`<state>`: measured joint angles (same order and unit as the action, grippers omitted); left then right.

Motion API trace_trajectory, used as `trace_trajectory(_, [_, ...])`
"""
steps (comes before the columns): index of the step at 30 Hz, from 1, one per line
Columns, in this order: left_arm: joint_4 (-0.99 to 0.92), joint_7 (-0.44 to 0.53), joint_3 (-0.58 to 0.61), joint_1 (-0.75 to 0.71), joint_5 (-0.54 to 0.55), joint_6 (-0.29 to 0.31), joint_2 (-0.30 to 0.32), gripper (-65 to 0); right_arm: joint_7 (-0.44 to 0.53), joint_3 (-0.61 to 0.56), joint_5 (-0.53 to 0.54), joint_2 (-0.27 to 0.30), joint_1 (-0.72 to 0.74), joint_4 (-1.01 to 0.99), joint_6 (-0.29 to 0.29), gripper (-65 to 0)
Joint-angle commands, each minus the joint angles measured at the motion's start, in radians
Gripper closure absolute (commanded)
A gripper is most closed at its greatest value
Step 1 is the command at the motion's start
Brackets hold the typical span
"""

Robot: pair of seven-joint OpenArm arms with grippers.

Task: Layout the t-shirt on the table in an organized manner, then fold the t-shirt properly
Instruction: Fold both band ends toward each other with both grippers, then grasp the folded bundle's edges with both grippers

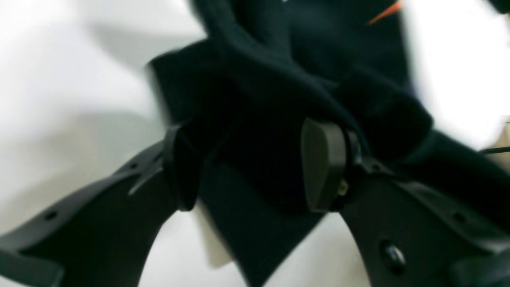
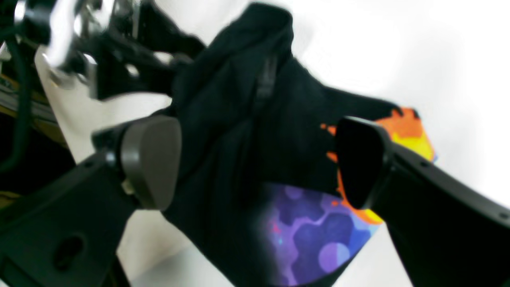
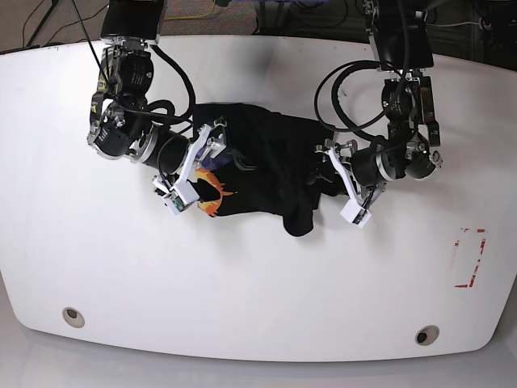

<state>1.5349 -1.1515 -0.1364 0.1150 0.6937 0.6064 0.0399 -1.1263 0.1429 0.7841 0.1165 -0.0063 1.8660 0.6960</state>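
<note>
Both fingers [image 2: 255,159] spread wide, straddling bunched t-shirt [image 3: 266,166]

Dark floor [image 3: 242,12] — tangled cables [image 3: 40,20]

Both my wrist views smear with blur; the table [image 3: 258,291] glares bright white, and the t-shirt [image 3: 266,170] reads as black with a bright print.

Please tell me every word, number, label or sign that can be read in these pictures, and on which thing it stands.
No text can be read in any view.
t-shirt: only an orange, yellow and purple picture shows, no letters.
table: a red rectangle outline is marked near one edge, with no words in it.
Both wrist views are too blurred to show small print.
</note>
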Motion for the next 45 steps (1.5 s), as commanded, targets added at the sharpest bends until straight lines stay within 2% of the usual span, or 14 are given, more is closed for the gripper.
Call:
trace_trajectory(1, [0.028, 0.021, -0.009, 0.032, 0.074, 0.004, 0.048, -36.1, 0.028, 0.001, 0.044, 0.004, 0.016, 0.017, 0.002, -58.3])
trace_trajectory(5, [0.082, 0.017, -0.072, 0.024, 0.168, 0.004, 0.12, -36.0, 0.028, -0.006, 0.044, -0.005, 0.007, 0.017, 0.002, -58.3])
trace_trajectory(8, [0.112, 0.017, -0.174, 0.012, 0.241, 0.004, 0.193, -36.0, 0.028, -0.035, 0.044, -0.033, -0.011, 0.016, 0.002, -58.3])
trace_trajectory(10, [0.114, 0.015, -0.236, 0.007, 0.278, 0.004, 0.246, -36.0, 0.028, -0.059, 0.042, -0.045, -0.016, 0.017, 0.002, -58.3])
trace_trajectory(14, [0.114, 0.015, -0.383, -0.019, 0.357, 0.004, 0.392, -36.0, 0.028, -0.113, 0.034, -0.062, -0.022, 0.014, 0.002, -58.3])
trace_trajectory(18, [0.114, 0.015, -0.487, -0.053, 0.384, 0.004, 0.499, -36.0, 0.028, -0.147, 0.034, -0.077, -0.024, -0.029, 0.002, -58.3])
trace_trajectory(24, [0.115, 0.017, -0.582, -0.107, 0.384, 0.005, 0.587, -36.0, 0.036, -0.191, 0.033, -0.091, -0.005, -0.072, 0.002, -58.3])
trace_trajectory(30, [0.144, 0.017, -0.54, -0.151, 0.381, 0.0, 0.588, -36.0, 0.036, -0.187, 0.031, -0.096, 0.055, -0.099, 0.002, -58.3])
trace_trajectory(32, [0.161, 0.021, -0.484, -0.156, 0.38, -0.003, 0.575, -36.0, 0.036, -0.174, 0.018, -0.074, 0.088, -0.108, 0.002, -58.3])
trace_trajectory(36, [0.194, 0.023, -0.366, -0.15, 0.376, -0.003, 0.516, -36.0, 0.036, -0.161, -0.038, -0.061, 0.134, -0.124, 0.002, -58.2])
trace_trajectory(40, [0.252, 0.024, -0.248, -0.148, 0.291, -0.003, 0.437, -35.8, 0.036, -0.165, -0.097, -0.045, 0.167, -0.139, 0.002, -57.5])
trace_trajectory(43, [0.307, 0.024, -0.162, -0.14, 0.191, -0.003, 0.36, -35.8, 0.053, -0.165, -0.16, -0.033, 0.185, -0.138, 0.002, -51.7])
trace_trajectory(44, [0.332, 0.024, -0.11, -0.137, 0.136, -0.003, 0.323, -35.8, 0.067, -0.165, -0.194, -0.025, 0.191, -0.134, 0.002, -46.9])
trace_trajectory(45, [0.339, 0.024, -0.096, -0.137, 0.116, -0.003, 0.311, -35.8, 0.07, -0.165, -0.206, -0.021, 0.194, -0.134, 0.002, -45.2])
